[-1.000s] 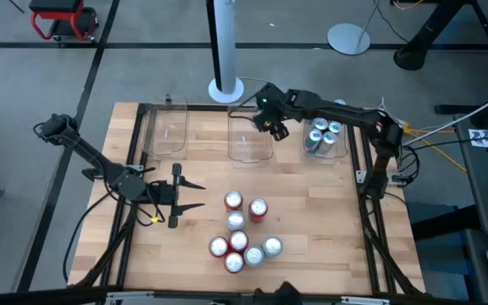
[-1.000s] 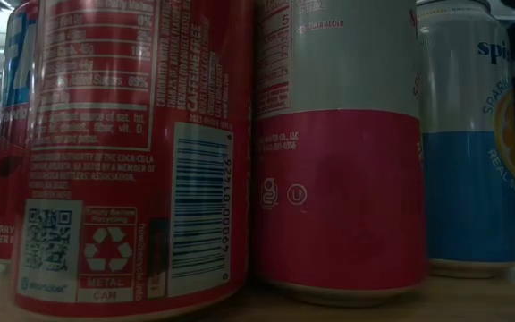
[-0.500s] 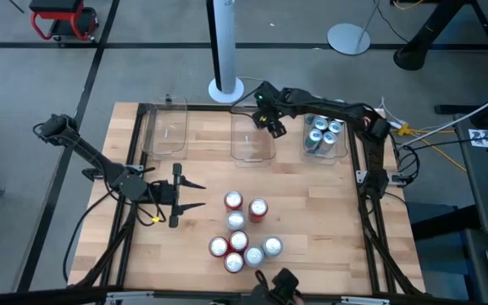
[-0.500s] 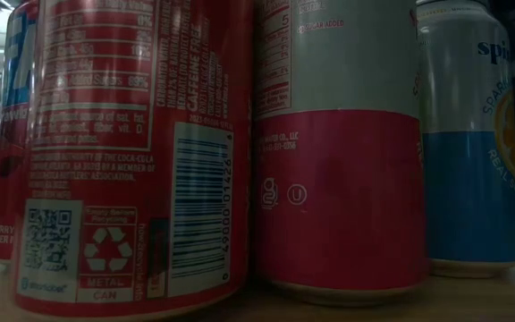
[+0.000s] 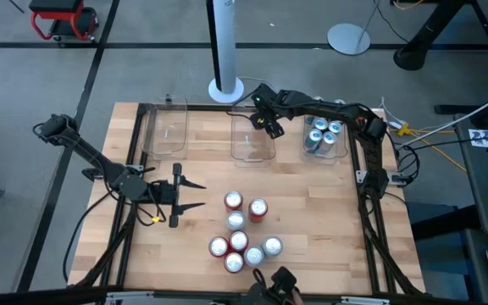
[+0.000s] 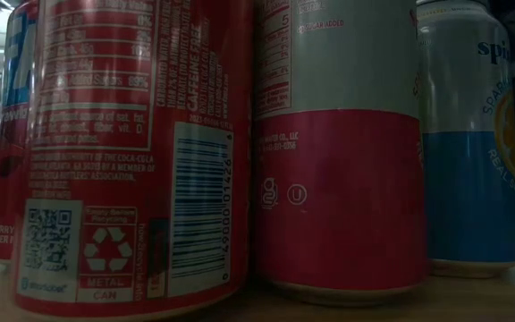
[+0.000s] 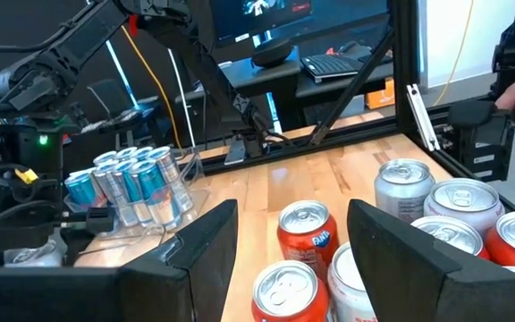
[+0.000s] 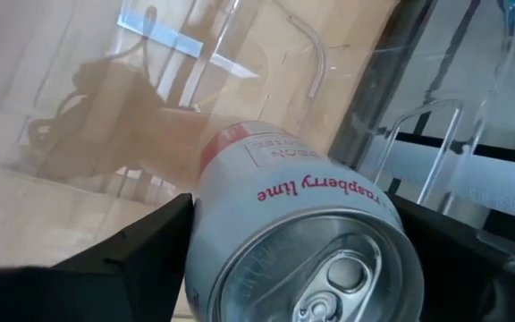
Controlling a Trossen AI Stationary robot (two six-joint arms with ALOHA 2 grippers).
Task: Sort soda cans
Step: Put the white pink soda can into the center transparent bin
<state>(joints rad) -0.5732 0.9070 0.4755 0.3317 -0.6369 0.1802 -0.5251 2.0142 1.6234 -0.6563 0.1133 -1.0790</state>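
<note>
1. Done: teal cans (image 5: 322,135) fill the right bin (image 5: 343,155).
2. In hand: right claw (image 5: 267,124), clenched on a silver-and-red can (image 8: 302,241), hangs over the middle bin (image 5: 251,152).
3. Left: eight cans (image 5: 242,234) on the worktop (image 5: 312,212); left claw (image 5: 195,194) waits, released.

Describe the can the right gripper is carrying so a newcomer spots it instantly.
Along the table's far edge stand three clear bins; the right gripper hangs over the middle bin. Clamped between its fingers is a silver-and-red can labelled "raspberry lime", the only can off the table.
</note>
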